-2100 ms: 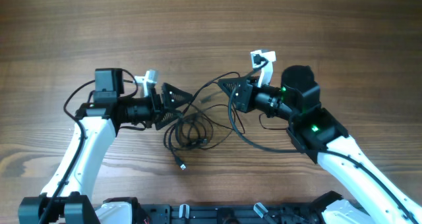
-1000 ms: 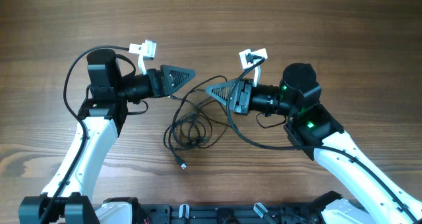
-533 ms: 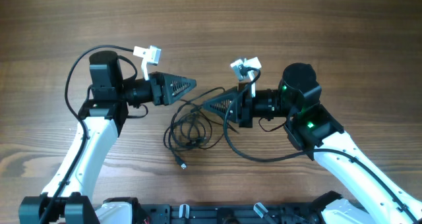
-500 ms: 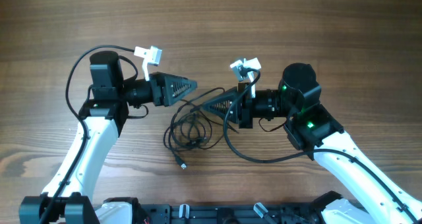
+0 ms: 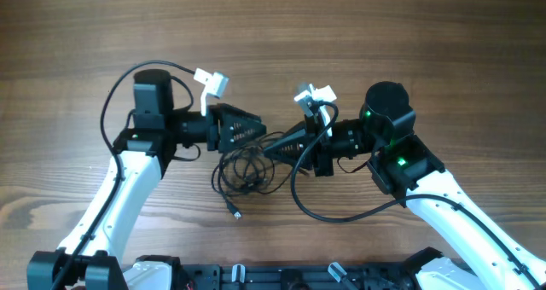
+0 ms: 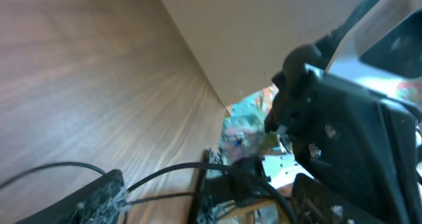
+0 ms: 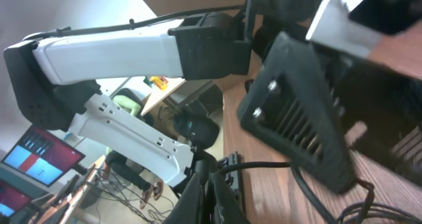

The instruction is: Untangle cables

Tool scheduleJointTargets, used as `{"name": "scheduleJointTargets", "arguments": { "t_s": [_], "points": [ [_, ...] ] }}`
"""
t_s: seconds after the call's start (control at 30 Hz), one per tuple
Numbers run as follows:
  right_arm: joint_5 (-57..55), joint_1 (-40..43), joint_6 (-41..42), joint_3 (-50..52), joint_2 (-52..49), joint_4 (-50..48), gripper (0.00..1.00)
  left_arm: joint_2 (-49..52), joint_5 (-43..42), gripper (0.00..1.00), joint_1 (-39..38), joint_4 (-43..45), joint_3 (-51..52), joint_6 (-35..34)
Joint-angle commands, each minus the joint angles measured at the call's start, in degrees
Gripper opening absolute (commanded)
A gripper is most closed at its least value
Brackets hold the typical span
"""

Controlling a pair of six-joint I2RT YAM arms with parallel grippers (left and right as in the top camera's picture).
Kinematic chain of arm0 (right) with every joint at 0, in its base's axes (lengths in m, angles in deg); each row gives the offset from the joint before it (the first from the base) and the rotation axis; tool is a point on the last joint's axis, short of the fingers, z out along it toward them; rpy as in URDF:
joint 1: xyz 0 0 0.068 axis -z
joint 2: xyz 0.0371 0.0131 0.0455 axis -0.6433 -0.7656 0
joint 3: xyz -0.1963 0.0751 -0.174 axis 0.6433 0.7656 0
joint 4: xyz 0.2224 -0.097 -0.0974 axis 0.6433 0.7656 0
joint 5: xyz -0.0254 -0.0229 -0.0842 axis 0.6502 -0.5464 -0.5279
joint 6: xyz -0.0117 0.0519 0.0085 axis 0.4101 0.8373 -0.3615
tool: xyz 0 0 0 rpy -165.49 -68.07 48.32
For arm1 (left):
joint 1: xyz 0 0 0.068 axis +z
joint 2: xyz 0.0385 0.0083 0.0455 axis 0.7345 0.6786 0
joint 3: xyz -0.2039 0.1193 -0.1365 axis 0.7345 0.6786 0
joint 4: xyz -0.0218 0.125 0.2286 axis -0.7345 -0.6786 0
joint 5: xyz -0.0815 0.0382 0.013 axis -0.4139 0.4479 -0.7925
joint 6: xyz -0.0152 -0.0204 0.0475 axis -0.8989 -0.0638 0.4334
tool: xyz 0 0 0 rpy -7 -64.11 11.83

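Your cables [image 5: 246, 169] lie coiled on the table [image 5: 409, 34] at centre, just near of both tools. The right tool [image 5: 273, 147] is pinched onto one of the cables, its fingers almost meeting. The left tool [image 5: 254, 130] sits just left of it, and it is open and holds nothing.

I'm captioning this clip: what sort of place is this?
Probably a robotics lab: a left arm and right arm at a wooden table with cables, plus a monitor behind in the right wrist view.
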Motion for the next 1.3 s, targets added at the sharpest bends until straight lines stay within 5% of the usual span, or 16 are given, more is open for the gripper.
{"name": "scheduleJointTargets", "arguments": {
  "t_s": [0.0, 0.2, 0.33, 0.47, 0.63, 0.7, 0.9, 1.1, 1.27],
  "points": [
    [2.0, 0.1, -1.4, -0.6, -0.2, -0.1, 0.05, 0.3, -1.4, 0.89, -1.3, -1.7, 0.0, 4.5],
    [1.7, 0.1, -1.4, -0.6, -0.2, -0.1, 0.04, 0.3, -0.7, 0.89, -1.3, -1.6, 0.0, 4.4],
    [1.7, 0.1, -1.4, -0.6, -0.2, -0.1, 0.04, 0.3, 9.4, 0.92, -1.3, -2.6, 0.0, 0.7],
    [1.7, 0.1, -1.4, -0.6, -0.2, -0.1, 0.04, 0.3, 9.9, 0.72, -1.5, -2.9, 0.0, 0.5],
    [1.3, 0.2, -1.4, -0.6, -0.2, -0.1, 0.05, 0.3, 6.6, 0.73, -3.6, -3.9, 0.0, 6.8],
    [1.1, 0.1, -1.4, -0.6, -0.2, -0.1, 0.05, 0.3, 7.4, 0.64, -4.6, -4.7, 0.0, 7.7],
    [1.1, 0.1, -1.4, -0.6, -0.2, -0.1, 0.05, 0.3, 18.3, 0.06, -5.8, -10.1, 0.0, 7.6],
    [-3.3, 0.2, -1.5, -0.6, -0.2, 1.4, 0.05, 0.3, 31.0, 0.04, -3.6, -11.6, -0.1, 1.0],
    [-35.3, 0.2, -8.4, -0.6, -0.2, 16.3, 0.04, 0.2, 32.1, 0.04, 6.2, -8.7, -0.2, -8.4]
  ]
}}
